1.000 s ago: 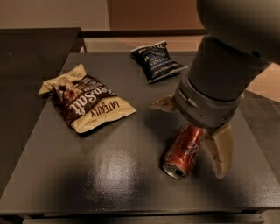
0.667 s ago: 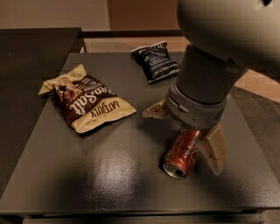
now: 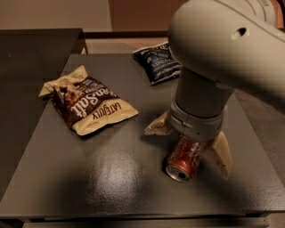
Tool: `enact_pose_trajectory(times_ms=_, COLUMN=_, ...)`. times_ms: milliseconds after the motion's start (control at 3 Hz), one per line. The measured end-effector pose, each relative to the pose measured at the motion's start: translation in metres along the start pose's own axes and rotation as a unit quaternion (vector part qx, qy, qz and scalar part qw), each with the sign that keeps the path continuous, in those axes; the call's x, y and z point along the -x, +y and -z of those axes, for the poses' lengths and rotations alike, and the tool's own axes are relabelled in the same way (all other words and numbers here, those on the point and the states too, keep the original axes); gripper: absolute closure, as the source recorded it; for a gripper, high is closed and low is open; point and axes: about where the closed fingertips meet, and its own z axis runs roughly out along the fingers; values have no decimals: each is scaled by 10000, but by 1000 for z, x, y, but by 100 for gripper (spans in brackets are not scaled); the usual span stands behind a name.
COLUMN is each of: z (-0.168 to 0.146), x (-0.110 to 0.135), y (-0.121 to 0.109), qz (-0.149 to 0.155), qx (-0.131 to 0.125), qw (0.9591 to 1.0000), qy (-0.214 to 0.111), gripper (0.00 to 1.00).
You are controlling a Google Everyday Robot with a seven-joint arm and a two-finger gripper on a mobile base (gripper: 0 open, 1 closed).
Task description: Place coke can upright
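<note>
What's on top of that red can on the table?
The gripper hangs over the coke can, open fingers either side. It covers the can's far end; its near silver end shows.

Dark glossy desk (image 3: 89, 178) with a soft glare on top — a second dark surface (image 3: 26, 58) at left, tan wall (image 3: 53, 13) behind; the pincer (image 3: 187, 150) hangs spread over the desk's front right.

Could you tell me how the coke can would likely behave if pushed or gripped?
The coke can lies on its side on the table, so a sideways push would probably roll it. Its glossy metal wall looks slippery and thin; a hard squeeze might dent it. The gripper straddles it, fingers open, likely checking any roll.
</note>
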Motion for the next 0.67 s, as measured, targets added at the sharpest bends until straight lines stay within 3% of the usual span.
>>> enact_pose_trajectory(times_ms=333, z=-9, x=-2, y=3, qz=97, qx=97, qw=9999, qy=41, gripper=2)
enact_pose_trajectory(times_ms=667, z=-12, x=-4, y=5, qz=80, qx=103, qw=9999, qy=102, gripper=20)
